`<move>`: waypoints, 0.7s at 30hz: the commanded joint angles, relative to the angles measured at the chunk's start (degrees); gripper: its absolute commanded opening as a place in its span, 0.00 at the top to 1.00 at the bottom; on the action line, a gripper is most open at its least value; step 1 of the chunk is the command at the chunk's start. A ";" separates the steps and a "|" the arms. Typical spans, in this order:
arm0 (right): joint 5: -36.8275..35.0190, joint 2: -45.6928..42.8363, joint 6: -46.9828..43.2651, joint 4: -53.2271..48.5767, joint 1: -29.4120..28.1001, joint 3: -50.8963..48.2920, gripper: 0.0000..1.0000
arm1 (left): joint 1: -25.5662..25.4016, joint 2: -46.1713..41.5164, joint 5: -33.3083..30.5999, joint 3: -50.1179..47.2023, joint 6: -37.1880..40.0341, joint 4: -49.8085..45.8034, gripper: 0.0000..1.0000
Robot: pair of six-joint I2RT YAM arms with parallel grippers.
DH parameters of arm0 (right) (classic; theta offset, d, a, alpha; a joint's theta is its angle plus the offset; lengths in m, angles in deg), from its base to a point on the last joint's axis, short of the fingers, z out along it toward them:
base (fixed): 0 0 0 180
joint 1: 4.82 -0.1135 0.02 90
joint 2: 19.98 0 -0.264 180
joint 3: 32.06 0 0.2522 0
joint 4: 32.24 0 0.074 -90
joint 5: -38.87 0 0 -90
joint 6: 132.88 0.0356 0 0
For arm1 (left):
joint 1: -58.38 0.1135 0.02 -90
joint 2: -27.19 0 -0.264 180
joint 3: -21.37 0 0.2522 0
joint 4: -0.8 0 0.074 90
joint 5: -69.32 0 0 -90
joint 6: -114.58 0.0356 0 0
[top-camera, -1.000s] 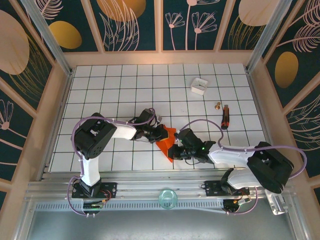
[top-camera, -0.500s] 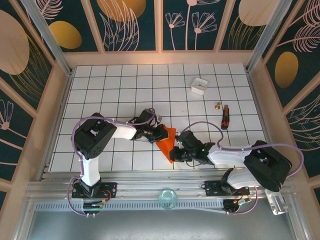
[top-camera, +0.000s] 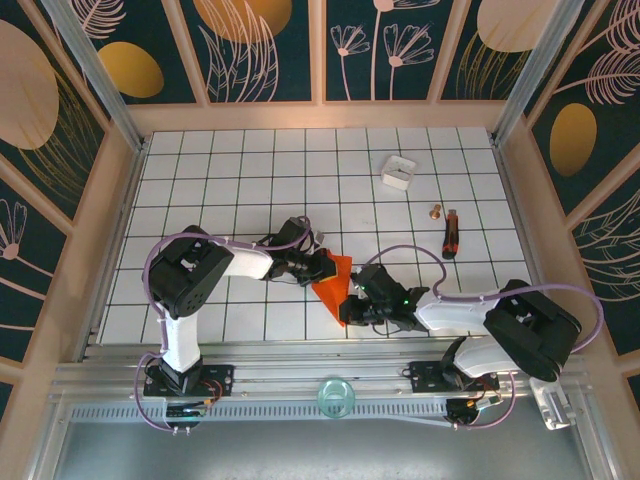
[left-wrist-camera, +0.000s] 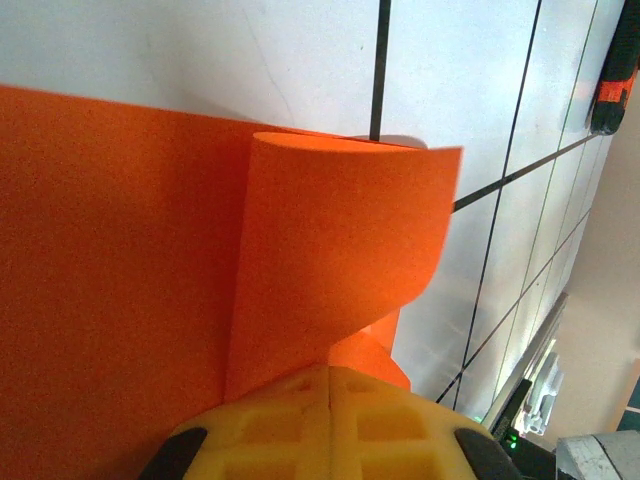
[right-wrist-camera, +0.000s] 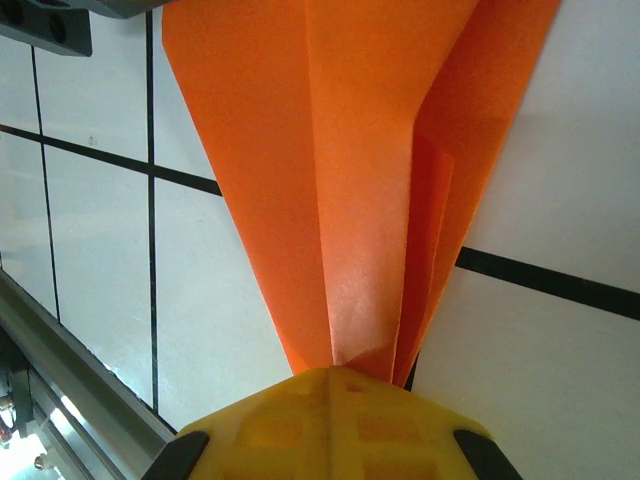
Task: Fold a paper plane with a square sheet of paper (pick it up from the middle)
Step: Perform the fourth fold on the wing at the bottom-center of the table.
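Paper plane (top-camera: 335,282), part-folded, by counter's near edge; tip pinched in right jaws, curled flap (left-wrist-camera: 340,250) in left jaws. Step, likely: wing fold. Next: pressing flap flat, crease aligned.

Bright orange-red paper plane (top-camera: 333,284), partly folded, narrow pointed end with layered lengthwise creases, one flap (left-wrist-camera: 340,250) curling loosely up off the flatter part, seemingly raised a little off the white gridded tabletop (top-camera: 300,170), near its front middle
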 commanded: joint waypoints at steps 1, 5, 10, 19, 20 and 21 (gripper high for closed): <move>-0.36 0.91 1.25 -3.48 -1.74 -1.82 0.97 | 0.57 3.58 -4.67 -0.68 1.53 -5.00 0.99; -1.04 0.59 2.35 -5.02 -3.39 -2.06 0.98 | 0.55 3.49 -5.08 -0.97 1.62 -5.24 0.99; -1.90 -0.21 4.28 -6.02 -5.65 -2.67 0.98 | 0.76 3.75 -5.19 -1.01 1.68 -5.27 0.99; -2.56 -1.17 6.72 -7.49 -8.63 -4.06 1.00 | 0.90 3.79 -5.54 -0.82 1.75 -5.79 0.99; -2.61 -1.31 6.84 -7.58 -8.88 -4.17 1.00 | 1.05 3.78 -5.53 -0.80 1.73 -5.93 0.99; -2.65 -1.51 7.19 -7.74 -9.20 -4.44 1.00 | 1.00 3.83 -5.61 -0.76 1.74 -5.97 0.99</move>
